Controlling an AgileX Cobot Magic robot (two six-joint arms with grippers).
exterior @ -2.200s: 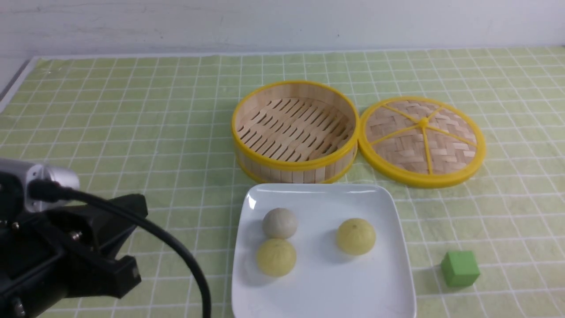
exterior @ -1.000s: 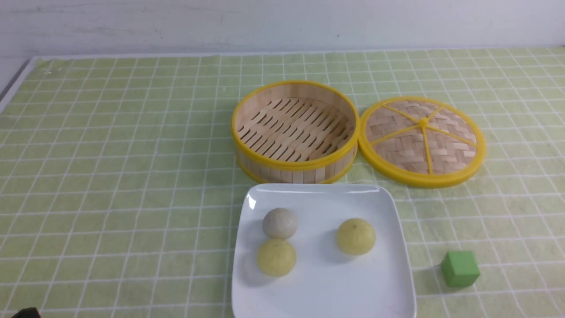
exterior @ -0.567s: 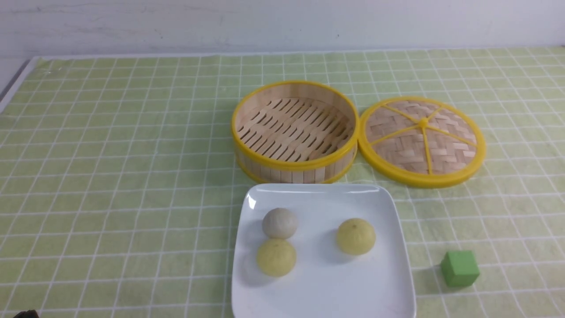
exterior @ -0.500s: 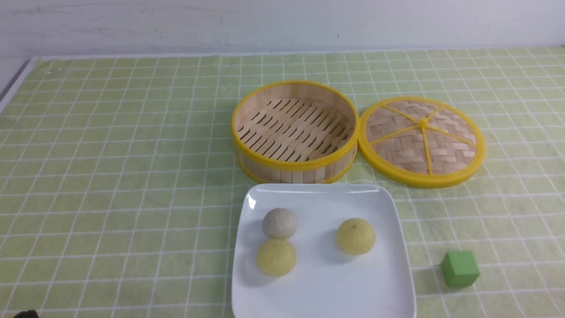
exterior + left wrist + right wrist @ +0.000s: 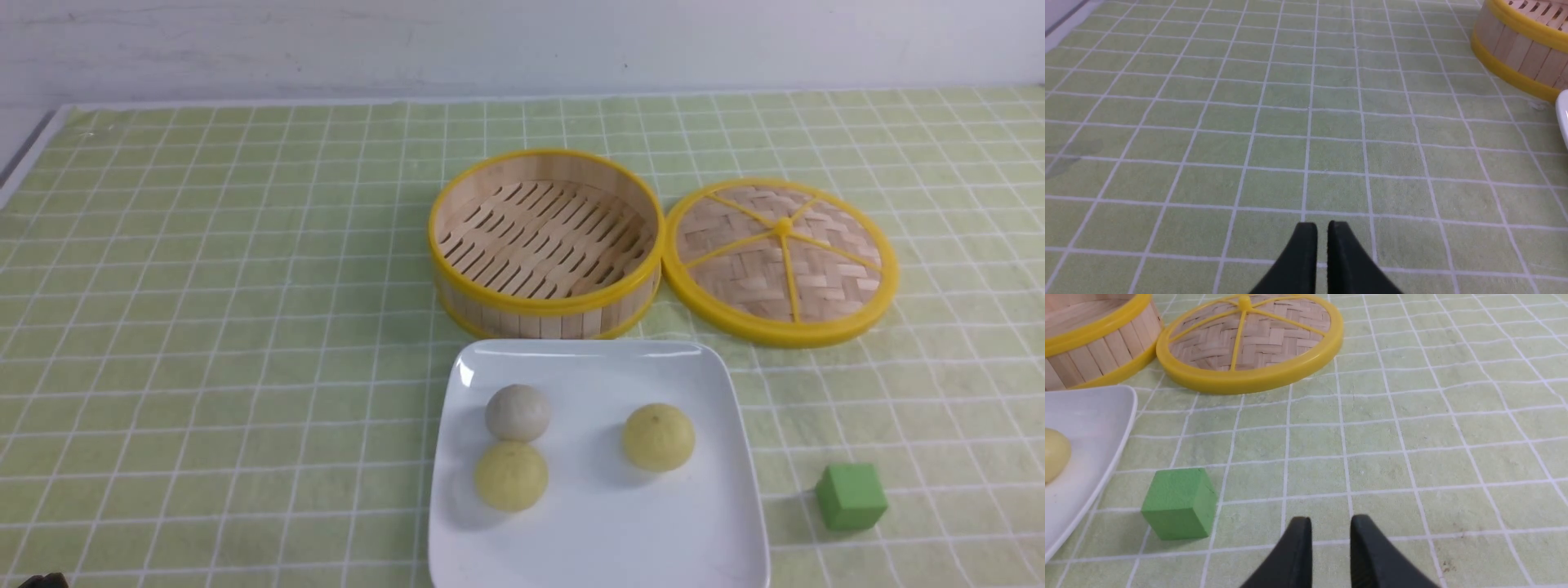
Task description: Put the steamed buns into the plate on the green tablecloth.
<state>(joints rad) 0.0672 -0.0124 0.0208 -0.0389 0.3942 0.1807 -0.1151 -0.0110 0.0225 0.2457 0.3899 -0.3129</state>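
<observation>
Front view shows three steamed buns on the plate; only wrist views show the left claw clenched empty and the right claw slightly parted, empty.

Three buns – on white plate

**Left arm gone from the front view**

The left arm, which earlier fills the near-left corner of the front view with its black body, silver camera and cable, is now withdrawn: only a small dark tip shows at the near-left edge. The stretch of green tablecloth it covered now lies bare. In the last second the dark tip barely shifts.
</observation>
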